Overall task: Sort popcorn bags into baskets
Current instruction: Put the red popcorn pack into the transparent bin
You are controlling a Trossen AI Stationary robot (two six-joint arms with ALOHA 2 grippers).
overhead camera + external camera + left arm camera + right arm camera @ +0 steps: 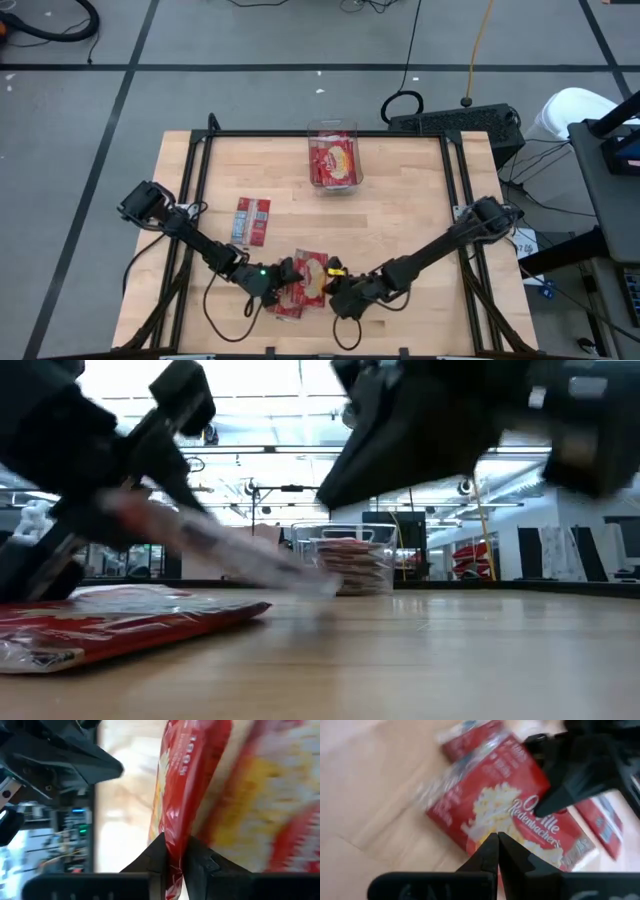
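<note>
A red popcorn bag (312,268) is near the table's front edge, between my two grippers. My left gripper (292,272) comes from the left and is shut on it. My right gripper (335,290) comes from the right, shut, with its fingertips (492,851) over the bag's printed face. In the low view the bag (230,550) slants down to the right from the left gripper. Another red bag (110,622) lies flat on the table under them. The clear basket (312,135) at the table's far middle holds red packets. My left gripper pinches one edge of the bag (172,845) between its two fingers, and the bag shows edge-on in its wrist view. The bag hangs tilted, its free end (312,584) lower than the held end. My right gripper's shut fingertips lie at the bag's edge (485,832); I cannot tell whether they touch it.
A loose packet (252,220), red with a silvery-blue side, lies flat left of the table's middle. The black frame rails (195,200) run along the table's left and right sides. Bare wood (400,210) lies between the grippers and the basket.
</note>
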